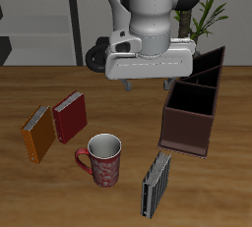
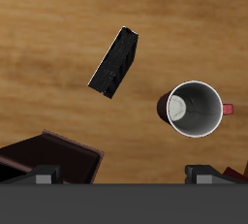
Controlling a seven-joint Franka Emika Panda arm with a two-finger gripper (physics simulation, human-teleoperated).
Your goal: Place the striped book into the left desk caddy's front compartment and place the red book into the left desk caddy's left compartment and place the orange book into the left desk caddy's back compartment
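The striped book (image 1: 156, 184) stands upright near the table's front edge, beside the mug; in the wrist view the striped book (image 2: 116, 63) shows as a dark slab on the wood. The red book (image 1: 69, 116) and the orange book (image 1: 37, 133) lie side by side, the orange one closer to the front. The left desk caddy (image 1: 192, 113) is a maroon box with black insides; its corner (image 2: 58, 155) shows in the wrist view. My gripper (image 1: 148, 85) hangs open above the table beside the caddy, holding nothing, with its fingertips (image 2: 44, 175) spread wide.
A red patterned mug (image 1: 103, 159) stands between the books and the striped book, and the mug (image 2: 199, 109) is seen from above in the wrist view. A potted plant (image 1: 212, 10) and shelving stand behind the table.
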